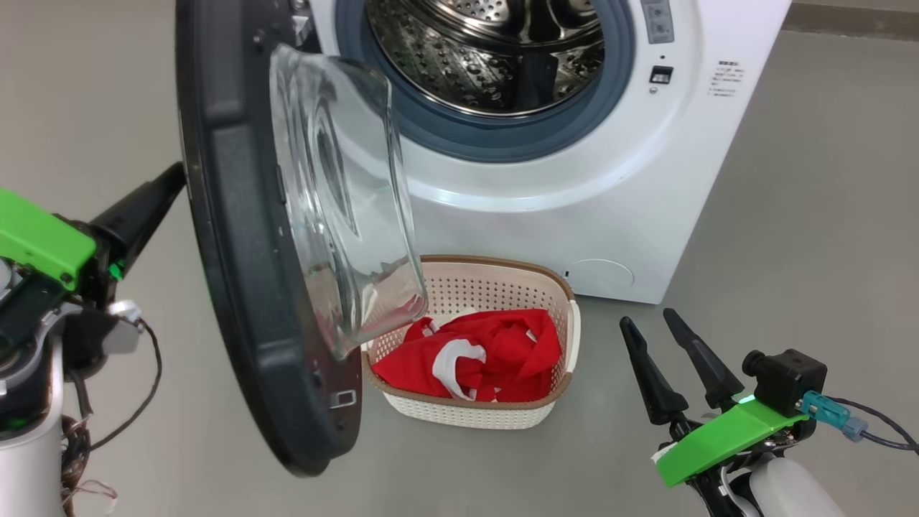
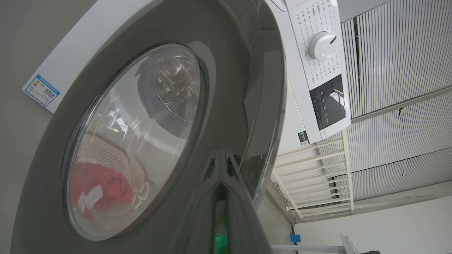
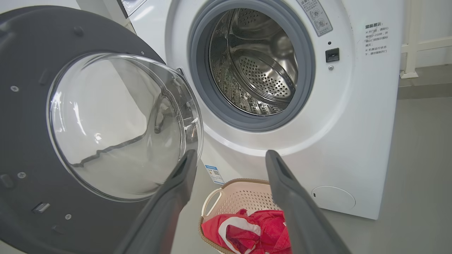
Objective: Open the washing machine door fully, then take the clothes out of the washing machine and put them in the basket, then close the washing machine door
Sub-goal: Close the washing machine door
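The right hand [image 1: 648, 319] is seen low on the right, above the grey floor [image 1: 790, 237]. Its two dark fingers are spread wide apart, and nothing is held between them. They are pointed toward the basket [image 1: 495, 287] and the washing machine [image 1: 596, 201], and neither one is touched.

The left hand [image 1: 176, 178] is seen on the left. Its fingers are pressed together, with nothing gripped between them. The tips are set right up against the shiny outer side of the washing machine door [image 1: 237, 215].

The door is swung part way out from the machine and is hinged on the left side. The clear glass bowl [image 1: 344, 215] in its middle is bulged toward the machine.

The basket is placed on the floor, just in front of the washing machine and just beside the lower part of the door. The clothes [image 1: 502, 352] are piled inside the basket. They are bright red with white bands. In the left wrist view they can also be seen through the door glass.

Behind the basket, the big white machine is seen with its round mouth open. A grey-blue rubber ring [image 1: 502, 143] is fitted around the mouth. The steel drum [image 1: 488, 64], dotted with small holes, is seen inside the ring. A small blue label [image 3: 213, 174] is stuck low on the front.
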You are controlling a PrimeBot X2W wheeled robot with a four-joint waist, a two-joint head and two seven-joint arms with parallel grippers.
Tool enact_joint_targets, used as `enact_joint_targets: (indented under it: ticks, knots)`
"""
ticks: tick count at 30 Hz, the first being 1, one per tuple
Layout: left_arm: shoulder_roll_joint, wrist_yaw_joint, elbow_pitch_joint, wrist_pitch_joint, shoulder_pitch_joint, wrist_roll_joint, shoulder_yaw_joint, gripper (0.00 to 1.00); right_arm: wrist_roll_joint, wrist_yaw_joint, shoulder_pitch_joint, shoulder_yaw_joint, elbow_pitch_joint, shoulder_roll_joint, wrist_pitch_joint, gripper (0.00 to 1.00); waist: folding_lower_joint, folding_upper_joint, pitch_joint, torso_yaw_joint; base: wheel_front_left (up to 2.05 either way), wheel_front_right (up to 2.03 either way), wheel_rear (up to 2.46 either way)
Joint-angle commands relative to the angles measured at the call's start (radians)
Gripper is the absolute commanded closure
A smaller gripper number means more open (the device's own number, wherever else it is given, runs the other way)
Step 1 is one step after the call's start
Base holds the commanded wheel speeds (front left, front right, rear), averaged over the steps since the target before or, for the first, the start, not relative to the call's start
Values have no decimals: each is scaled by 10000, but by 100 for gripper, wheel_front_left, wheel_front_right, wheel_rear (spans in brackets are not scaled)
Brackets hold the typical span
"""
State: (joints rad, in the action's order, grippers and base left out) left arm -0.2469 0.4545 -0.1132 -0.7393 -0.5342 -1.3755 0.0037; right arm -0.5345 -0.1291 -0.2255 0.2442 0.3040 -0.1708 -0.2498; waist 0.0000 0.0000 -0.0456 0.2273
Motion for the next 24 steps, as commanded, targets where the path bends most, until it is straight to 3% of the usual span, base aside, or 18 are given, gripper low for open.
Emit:
enact_joint_targets:
  ticks: [1,24]
  knots:
    - [-181,-30,-418,-108,-127,-31,172,100,-17,-16,-224,217,-233,22,-120,0,0,0,-60,-132,0,0,0]
    - [223,-333,-586,179,-145,77,-48,100,-26,-16,-408,361,-187,-127,-120,0,0,0,-291,-1618,0,0,0]
